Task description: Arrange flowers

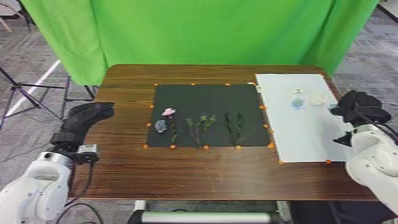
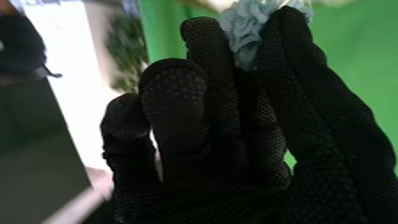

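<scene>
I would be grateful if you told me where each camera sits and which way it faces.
Head view: on the robot's head, facing forward and down at the brown wooden table; both white arms come in from the bottom edge, ending in the left hand and right hand.
Right wrist view: on the right arm's wrist, facing along its black-gloved fingers, which hold a pale blue ruffled flower.
Shared: the right hand and green cloth curtain.

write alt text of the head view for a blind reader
The robot's right hand holds a pale blue flower by the right edge of a white sheet. A pink flower and green stems lie on a dark mat, left hand farther left.
</scene>
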You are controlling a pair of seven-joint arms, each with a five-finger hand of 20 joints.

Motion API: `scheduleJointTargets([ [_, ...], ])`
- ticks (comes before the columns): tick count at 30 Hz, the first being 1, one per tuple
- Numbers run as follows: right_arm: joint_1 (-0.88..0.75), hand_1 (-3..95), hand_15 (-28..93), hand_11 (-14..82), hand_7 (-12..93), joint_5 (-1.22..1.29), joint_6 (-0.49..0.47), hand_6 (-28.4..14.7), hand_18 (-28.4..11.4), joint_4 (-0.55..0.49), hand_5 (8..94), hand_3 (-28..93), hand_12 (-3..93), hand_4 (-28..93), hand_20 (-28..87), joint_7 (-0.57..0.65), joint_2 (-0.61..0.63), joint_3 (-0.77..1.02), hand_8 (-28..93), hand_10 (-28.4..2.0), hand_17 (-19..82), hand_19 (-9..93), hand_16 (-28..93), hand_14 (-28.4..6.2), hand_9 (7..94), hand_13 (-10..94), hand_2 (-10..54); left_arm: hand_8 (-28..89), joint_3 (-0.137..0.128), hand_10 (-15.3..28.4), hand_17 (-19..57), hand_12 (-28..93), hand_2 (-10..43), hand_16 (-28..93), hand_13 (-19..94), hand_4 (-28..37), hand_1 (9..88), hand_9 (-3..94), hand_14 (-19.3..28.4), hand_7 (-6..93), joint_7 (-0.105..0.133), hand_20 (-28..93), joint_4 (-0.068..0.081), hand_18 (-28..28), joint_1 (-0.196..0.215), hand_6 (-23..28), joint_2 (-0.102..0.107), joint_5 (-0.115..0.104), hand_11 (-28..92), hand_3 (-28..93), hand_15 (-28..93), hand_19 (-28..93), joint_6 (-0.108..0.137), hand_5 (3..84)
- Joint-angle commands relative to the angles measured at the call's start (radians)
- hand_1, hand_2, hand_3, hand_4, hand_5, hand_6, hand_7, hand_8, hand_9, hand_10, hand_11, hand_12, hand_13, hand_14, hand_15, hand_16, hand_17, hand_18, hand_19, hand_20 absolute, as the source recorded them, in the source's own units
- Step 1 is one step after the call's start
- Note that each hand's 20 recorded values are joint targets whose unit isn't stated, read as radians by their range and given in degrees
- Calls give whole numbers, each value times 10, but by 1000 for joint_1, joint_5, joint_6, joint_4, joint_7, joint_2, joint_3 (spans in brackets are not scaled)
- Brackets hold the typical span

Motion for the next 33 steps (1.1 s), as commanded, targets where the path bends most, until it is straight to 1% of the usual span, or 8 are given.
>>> scheduleJointTargets([
  [1,399,619,615,75,183,47,-8,16,-237,-109,767,504,270,-170,657,-61,-15,-253,18,-109,342,774,352,-97,820,754,-59,-79,-9,142,38,126,-12,-19,372,-173,311,475,181,185,-10,143,0,137,9,48,7,-40,251,620,233,145,9,491],
  [6,777,618,614,73,183,157,-89,16,-237,-79,772,507,273,-166,657,-143,-144,-632,23,-109,341,774,355,-97,824,752,-61,-79,2,142,39,125,-12,-19,370,-173,311,475,181,184,-13,142,5,137,0,49,9,-45,250,620,232,145,11,491],
  [9,878,618,613,71,183,159,-137,17,-236,-48,774,505,272,-167,657,-176,-243,-743,24,-109,341,774,356,-96,823,751,-60,-79,13,143,39,125,-13,-20,368,-173,310,473,180,184,-14,142,9,137,-15,49,10,-41,249,621,230,145,5,491],
  [10,883,617,613,71,184,147,-176,17,-236,-38,774,506,273,-167,657,-195,-284,-741,26,-109,341,774,357,-96,822,750,-60,-78,15,143,39,125,-13,-19,368,-172,310,473,180,185,-14,142,11,137,-20,49,10,-39,248,622,229,145,1,491],
  [16,967,616,612,69,184,167,-235,18,-233,30,775,507,271,-166,657,-237,-435,-858,26,-108,339,772,358,-94,821,748,-60,-79,21,144,39,126,-12,-19,367,-175,310,471,179,184,-16,142,15,137,-29,49,10,-36,248,619,228,145,-1,491],
  [20,969,608,612,70,185,150,-281,20,-233,66,776,515,270,-165,657,-255,-506,-880,26,-108,338,771,359,-95,820,746,-61,-79,42,143,39,127,-12,-18,367,-174,309,472,179,183,-18,142,24,136,-53,49,6,-29,250,620,228,145,-13,491],
  [24,960,605,612,71,187,149,-298,21,-233,80,775,519,269,-169,657,-251,-540,-904,26,-104,337,770,359,-95,819,746,-61,-79,61,144,39,126,-12,-18,367,-174,309,472,179,183,-11,142,30,136,-68,49,0,-16,249,621,228,144,-22,491],
  [33,906,600,612,71,190,149,-319,21,-233,125,775,525,268,-168,657,-257,-592,-908,25,-105,337,770,359,-95,818,745,-61,-79,58,144,39,126,-11,-18,366,-175,308,472,179,184,-7,142,25,136,-66,48,-10,-15,248,621,227,143,-25,490],
])
